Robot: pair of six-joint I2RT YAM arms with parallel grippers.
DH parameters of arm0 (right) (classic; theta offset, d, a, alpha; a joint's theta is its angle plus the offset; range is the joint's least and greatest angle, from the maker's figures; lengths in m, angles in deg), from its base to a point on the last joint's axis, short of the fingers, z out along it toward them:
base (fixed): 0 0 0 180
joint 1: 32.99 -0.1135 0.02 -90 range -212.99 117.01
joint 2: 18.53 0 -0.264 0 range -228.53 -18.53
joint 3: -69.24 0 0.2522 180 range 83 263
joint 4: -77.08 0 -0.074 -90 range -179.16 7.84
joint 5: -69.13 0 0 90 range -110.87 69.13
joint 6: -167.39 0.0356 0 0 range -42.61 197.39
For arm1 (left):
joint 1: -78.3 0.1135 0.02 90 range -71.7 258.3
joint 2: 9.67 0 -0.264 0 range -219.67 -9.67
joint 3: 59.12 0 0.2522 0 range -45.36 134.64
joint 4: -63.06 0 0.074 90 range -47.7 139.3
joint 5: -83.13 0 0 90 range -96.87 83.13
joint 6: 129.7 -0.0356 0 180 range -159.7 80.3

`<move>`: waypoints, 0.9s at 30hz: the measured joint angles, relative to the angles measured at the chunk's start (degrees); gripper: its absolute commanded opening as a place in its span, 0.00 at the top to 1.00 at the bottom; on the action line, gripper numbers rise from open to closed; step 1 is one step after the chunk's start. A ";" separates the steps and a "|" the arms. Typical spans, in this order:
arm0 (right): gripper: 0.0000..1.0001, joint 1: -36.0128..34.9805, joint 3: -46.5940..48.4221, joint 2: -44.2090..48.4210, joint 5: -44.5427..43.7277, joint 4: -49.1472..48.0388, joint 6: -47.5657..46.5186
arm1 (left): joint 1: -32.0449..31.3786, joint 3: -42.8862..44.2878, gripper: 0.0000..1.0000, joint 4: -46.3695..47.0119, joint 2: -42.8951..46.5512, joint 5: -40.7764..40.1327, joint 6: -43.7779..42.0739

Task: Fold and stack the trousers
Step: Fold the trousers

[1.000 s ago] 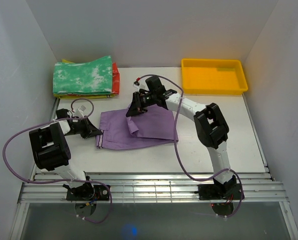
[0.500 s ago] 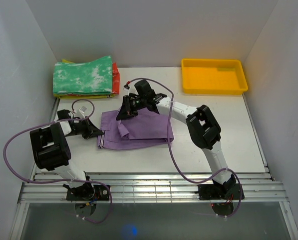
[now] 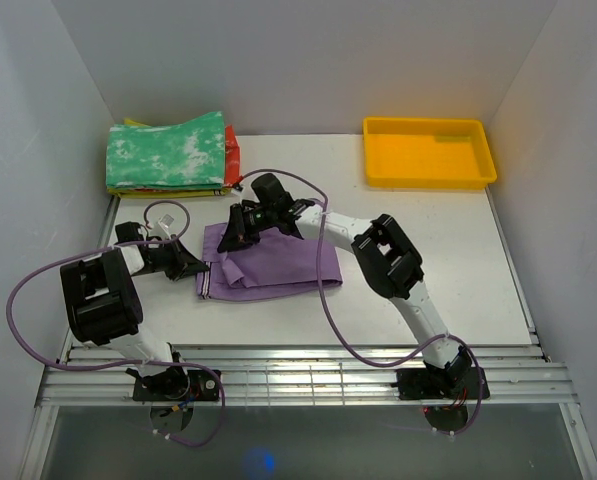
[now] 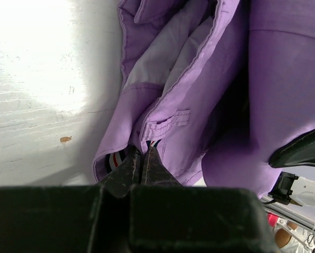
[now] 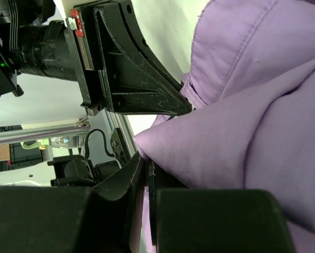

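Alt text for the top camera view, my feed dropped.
The left gripper and right gripper are shut on the purple trousers, at their left edge and far-left corner. Folded clothes sit back-left, a yellow tray back-right.

A white table (image 3: 478,250) sits boxed in by plain pale walls (image 3: 308,60) — back, left and right — with a slatted metal rail (image 3: 278,382) along its near edge.

Overhead, light falls even and soft, shadows faint. In my left wrist view the bench (image 4: 36,63) glares white; my left tool (image 4: 141,158) is dark, blurred.
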 measured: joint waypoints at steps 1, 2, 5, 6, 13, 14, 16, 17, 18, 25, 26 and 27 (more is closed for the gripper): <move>0.92 -0.11 0.17 -0.22 0.00 -0.31 0.09 | 0.00 -0.09 1.00 0.09 0.04 0.00 0.02; 0.92 -0.26 0.39 -0.42 0.00 -0.63 0.26 | 0.00 -0.15 1.00 0.15 0.07 0.00 0.09; 0.92 -0.66 0.44 -0.50 -0.02 -1.25 0.96 | -0.02 -0.15 1.00 0.28 0.07 -0.02 0.39; 0.92 -0.85 0.44 -0.50 -0.02 -1.44 1.33 | 0.00 -0.15 1.00 0.28 0.07 -0.02 0.46; 0.92 -3.06 1.79 -1.97 -0.31 -2.62 3.21 | -0.11 -0.15 1.00 0.31 0.07 -0.22 0.92; 0.92 -3.34 1.92 -2.23 -0.42 -2.69 3.43 | -0.15 -0.22 1.00 0.35 0.11 -0.28 0.98; 0.92 -3.76 1.95 -2.45 -0.66 -2.62 3.98 | -0.17 -0.68 1.00 0.85 0.35 -0.39 1.05; 0.92 -3.87 1.95 -2.45 -0.81 -2.64 4.26 | -0.17 -0.92 1.00 0.98 0.46 -0.39 1.09; 0.92 -3.98 1.95 -2.45 -0.96 -2.64 4.61 | -0.17 -1.07 1.00 1.11 0.57 -0.42 1.11; 0.92 -4.17 4.26 -3.89 -1.64 -2.67 5.88 | -0.28 -1.14 1.00 1.27 0.87 -0.59 1.49; 0.92 -4.20 4.83 -4.31 -1.68 -2.71 5.99 | -0.28 -1.16 1.00 1.29 0.90 -0.63 1.51; 0.87 -4.22 5.14 -4.70 -1.68 -2.71 6.03 | -0.28 -1.16 0.96 1.33 0.90 -0.68 1.53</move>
